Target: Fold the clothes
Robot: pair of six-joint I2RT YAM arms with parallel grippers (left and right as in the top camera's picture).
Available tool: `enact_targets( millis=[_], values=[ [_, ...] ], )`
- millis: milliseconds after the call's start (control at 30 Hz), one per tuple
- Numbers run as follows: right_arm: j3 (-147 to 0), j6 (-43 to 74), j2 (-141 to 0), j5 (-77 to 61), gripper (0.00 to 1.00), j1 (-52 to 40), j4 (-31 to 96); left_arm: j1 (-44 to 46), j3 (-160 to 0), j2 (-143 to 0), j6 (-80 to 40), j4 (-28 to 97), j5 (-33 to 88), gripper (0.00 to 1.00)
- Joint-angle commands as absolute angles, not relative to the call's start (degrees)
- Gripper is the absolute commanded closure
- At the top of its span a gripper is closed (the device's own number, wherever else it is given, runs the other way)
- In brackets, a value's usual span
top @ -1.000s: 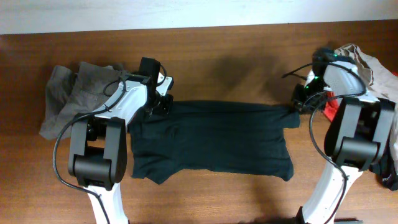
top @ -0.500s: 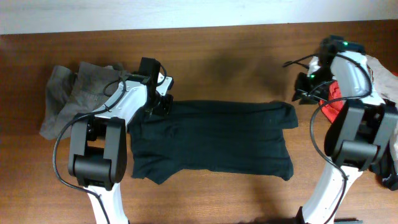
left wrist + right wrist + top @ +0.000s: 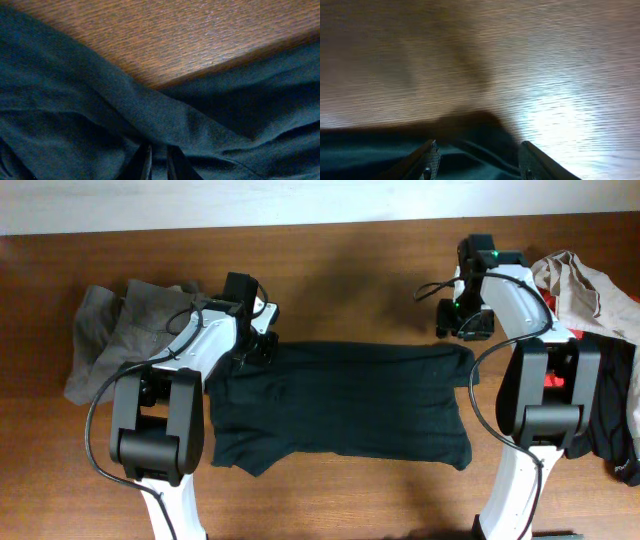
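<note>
A black T-shirt lies spread flat across the middle of the table. My left gripper rests on its upper left corner. In the left wrist view the left gripper has its fingers nearly together, pinching a ridge of the dark fabric. My right gripper hangs just above the shirt's upper right corner. In the right wrist view the right gripper has its jaws spread wide over the cloth's edge, gripping nothing.
Grey trousers are bunched at the left end of the table. At the right end lie a beige garment, a red piece and a black piece. Bare wood runs behind the shirt.
The right gripper let go of the shirt's upper right corner, opened, lifted and swung left to a spot over that corner. The left gripper has stayed put.
</note>
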State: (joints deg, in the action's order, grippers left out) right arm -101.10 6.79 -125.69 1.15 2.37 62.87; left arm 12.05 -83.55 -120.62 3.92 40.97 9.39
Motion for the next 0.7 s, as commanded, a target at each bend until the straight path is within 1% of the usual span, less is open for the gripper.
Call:
enact_targets(
  millis=[0, 133, 300, 433, 567, 667],
  values=[
    [-100.2, 4.4, -126.8, 6.0, 0.47, 2.6, 62.8, 11.8, -83.7, -122.2, 5.0, 41.3, 7.7, 0.89],
    [-100.2, -1.6, -126.8, 3.2, 0.50, 2.6, 62.9, 11.8, -83.7, -122.2, 5.0, 41.4, 7.7, 0.88],
    [-99.9, -7.2, -126.8, 0.6, 0.51, 2.6, 63.7, 11.8, -83.7, -122.2, 5.0, 41.5, 7.7, 0.89],
    [-98.6, -8.3, -126.9, 0.2, 0.49, 2.6, 62.8, 11.8, -83.7, -122.2, 5.0, 41.5, 7.7, 0.88],
    [-95.6, -8.8, -126.9, 0.2, 0.50, 2.6, 59.4, 11.8, -83.7, -122.2, 5.0, 41.6, 7.7, 0.89],
    [-95.5, -8.3, -126.9, 0.2, 0.68, 2.6, 59.0, 11.8, -83.7, -122.2, 5.0, 41.6, 7.7, 0.88]
  ],
)
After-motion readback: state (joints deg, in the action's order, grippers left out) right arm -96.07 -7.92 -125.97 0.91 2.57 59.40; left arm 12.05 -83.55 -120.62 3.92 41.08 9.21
